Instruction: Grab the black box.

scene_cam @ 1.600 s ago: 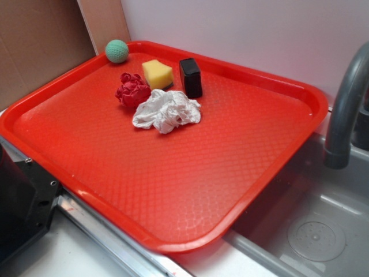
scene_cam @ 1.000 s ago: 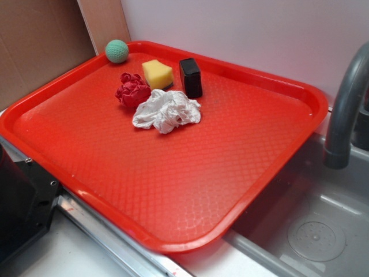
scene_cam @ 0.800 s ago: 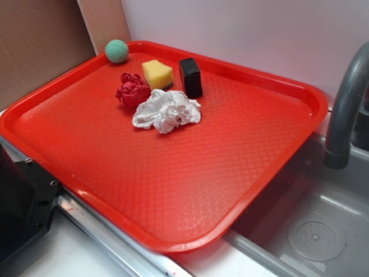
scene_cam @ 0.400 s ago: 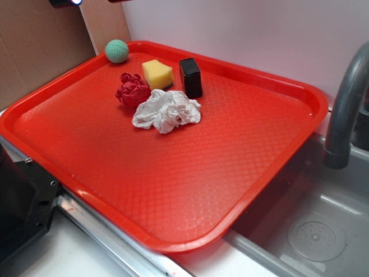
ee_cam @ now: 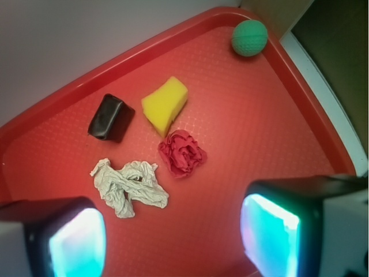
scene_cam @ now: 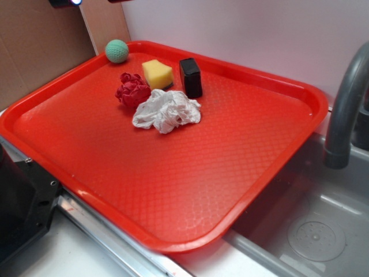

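Observation:
The black box (scene_cam: 191,77) stands upright on the red tray (scene_cam: 277,144) near its far rim, right of a yellow sponge block (scene_cam: 157,74). From the wrist view the black box (ee_cam: 110,118) lies upper left, far ahead of my gripper (ee_cam: 173,242). The gripper is open, its two glowing pads (ee_cam: 269,236) wide apart with only bare tray between them, high above the tray. In the exterior view only a dark sliver of the arm (scene_cam: 63,2) shows at the top left edge.
A crumpled white paper (scene_cam: 167,111), a red crumpled wad (scene_cam: 132,90) and a green ball (scene_cam: 117,51) share the tray's far part. A grey faucet (scene_cam: 346,109) and a sink basin (scene_cam: 317,231) lie to the right. Cardboard stands at the back left.
A dark part of the arm with a small light has come into the exterior view at the top left edge. Nothing on the tray has moved.

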